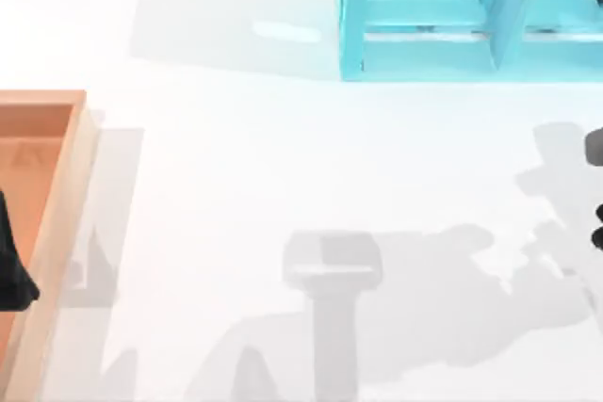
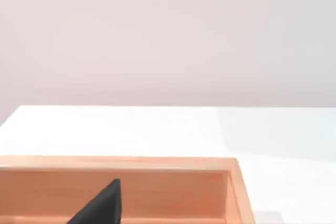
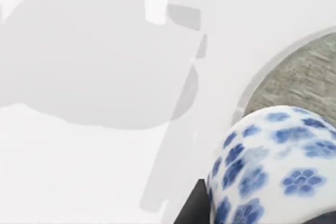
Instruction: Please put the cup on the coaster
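Right end effector's cup [image 3: 273, 166] nears grey coaster [image 3: 299, 80]; wooden tray [image 1: 58, 233] far left.

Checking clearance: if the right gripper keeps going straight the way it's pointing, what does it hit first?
Probably the grey coaster: in the right wrist view it lies just past the blue-flowered cup, which sits close against the camera. Depth is unclear, so bare white table beside it is possible.
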You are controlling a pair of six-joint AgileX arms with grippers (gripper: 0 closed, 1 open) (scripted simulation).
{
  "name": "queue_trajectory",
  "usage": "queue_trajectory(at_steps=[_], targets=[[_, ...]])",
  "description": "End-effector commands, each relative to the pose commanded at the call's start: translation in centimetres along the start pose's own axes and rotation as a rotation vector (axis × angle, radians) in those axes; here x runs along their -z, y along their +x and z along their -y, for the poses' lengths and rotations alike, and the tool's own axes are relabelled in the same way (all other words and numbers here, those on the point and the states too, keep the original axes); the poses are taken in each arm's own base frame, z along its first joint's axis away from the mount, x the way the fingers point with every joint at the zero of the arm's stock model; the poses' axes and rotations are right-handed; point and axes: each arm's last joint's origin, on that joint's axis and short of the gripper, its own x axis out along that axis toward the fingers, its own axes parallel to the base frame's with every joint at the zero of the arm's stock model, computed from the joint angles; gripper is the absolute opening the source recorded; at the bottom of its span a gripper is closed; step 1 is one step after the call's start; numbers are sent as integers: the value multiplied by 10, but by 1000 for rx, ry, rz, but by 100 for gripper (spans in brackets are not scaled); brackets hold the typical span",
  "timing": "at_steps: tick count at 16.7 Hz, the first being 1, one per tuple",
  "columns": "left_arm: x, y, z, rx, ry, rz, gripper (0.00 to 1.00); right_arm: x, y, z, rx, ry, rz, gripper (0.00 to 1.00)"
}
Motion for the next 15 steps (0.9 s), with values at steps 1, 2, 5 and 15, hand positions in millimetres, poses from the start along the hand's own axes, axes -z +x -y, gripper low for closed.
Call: queue_trajectory(at_steps=[1,2,5,15], targets=[[0,0,0,0,0,0,100,6,-5,16,2,113,8,0],[0,0,0,0,0,0,100,11,-11,29,4,211,17,0],[0,0,0,0,0,0,100,23,-22,50,9,381,40,0],[0,0,0,0,0,0,100,21,6,52,10,392,40,0]])
